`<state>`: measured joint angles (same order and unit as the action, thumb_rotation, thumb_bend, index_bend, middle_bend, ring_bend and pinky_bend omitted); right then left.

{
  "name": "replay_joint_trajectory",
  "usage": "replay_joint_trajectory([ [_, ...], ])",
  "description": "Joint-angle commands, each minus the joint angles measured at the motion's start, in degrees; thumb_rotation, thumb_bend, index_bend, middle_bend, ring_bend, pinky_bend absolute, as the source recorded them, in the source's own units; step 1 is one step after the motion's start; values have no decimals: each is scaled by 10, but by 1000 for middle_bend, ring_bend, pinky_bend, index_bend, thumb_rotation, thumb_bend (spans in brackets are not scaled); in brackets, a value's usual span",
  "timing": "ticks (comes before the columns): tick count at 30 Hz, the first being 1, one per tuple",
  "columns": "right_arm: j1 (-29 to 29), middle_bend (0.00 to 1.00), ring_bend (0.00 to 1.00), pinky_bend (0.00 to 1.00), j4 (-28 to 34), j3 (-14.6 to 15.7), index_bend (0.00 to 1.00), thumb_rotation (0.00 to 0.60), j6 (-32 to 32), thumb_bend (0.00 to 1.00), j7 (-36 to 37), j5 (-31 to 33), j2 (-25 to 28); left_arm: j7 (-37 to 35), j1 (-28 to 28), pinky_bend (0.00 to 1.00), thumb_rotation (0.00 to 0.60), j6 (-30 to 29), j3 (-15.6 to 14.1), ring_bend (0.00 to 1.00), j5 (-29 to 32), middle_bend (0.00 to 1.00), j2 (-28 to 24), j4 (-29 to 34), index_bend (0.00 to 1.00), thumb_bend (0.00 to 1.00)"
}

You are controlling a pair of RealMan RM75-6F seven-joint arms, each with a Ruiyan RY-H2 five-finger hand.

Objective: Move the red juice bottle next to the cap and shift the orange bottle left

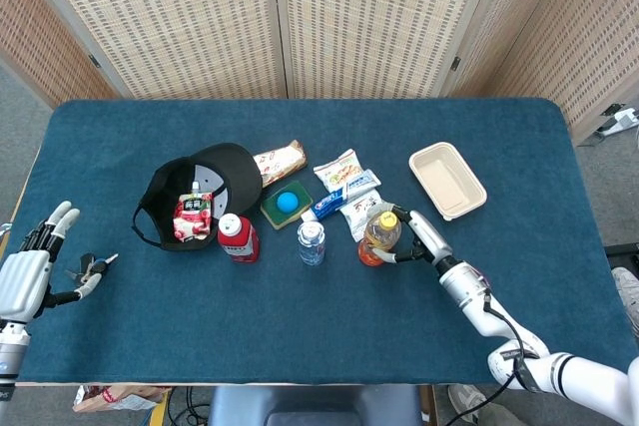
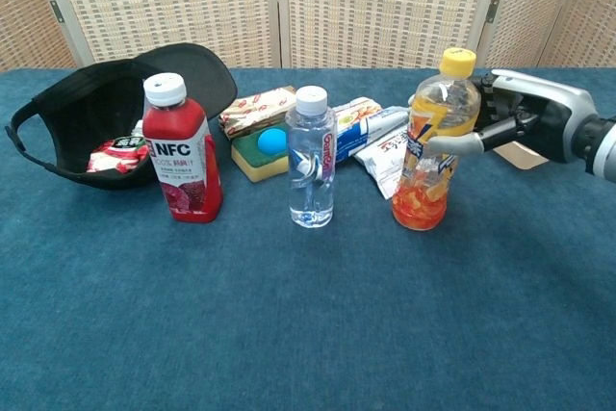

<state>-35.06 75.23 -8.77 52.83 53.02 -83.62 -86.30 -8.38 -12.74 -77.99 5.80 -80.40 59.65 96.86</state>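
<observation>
The orange bottle (image 1: pixel 377 236) (image 2: pixel 429 146) with a yellow lid stands upright on the blue table, right of a clear water bottle (image 1: pixel 312 242) (image 2: pixel 313 158). My right hand (image 1: pixel 417 235) (image 2: pixel 525 115) grips the orange bottle from its right side. The red juice bottle (image 1: pixel 238 237) (image 2: pixel 182 151), white-lidded, stands upright just in front of the black cap (image 1: pixel 200 190) (image 2: pixel 91 113). My left hand (image 1: pixel 32 271) hovers open at the table's left front edge, far from both bottles; the chest view does not show it.
Snack packets (image 1: pixel 348 190) (image 2: pixel 385 146), a green sponge with a blue ball (image 1: pixel 287 203) (image 2: pixel 262 151) and a wrapped bar (image 1: pixel 280 159) lie behind the bottles. A cream tray (image 1: pixel 447 180) sits at back right. Keys (image 1: pixel 92 267) lie by the left hand. A red pouch (image 1: pixel 192 215) rests inside the cap.
</observation>
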Motion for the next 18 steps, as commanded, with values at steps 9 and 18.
replay_joint_trajectory([
  [9,-4,108,53,125,-3,11,97,600,7,159,2,-12,5,9,2,84,600,-5,1,0,-2,0,3,-9,0,202],
  [18,12,0,0,2,59,18,0,600,55,122,-40,-32,61,8,4,84,600,-7,3,0,0,0,3,-7,0,202],
])
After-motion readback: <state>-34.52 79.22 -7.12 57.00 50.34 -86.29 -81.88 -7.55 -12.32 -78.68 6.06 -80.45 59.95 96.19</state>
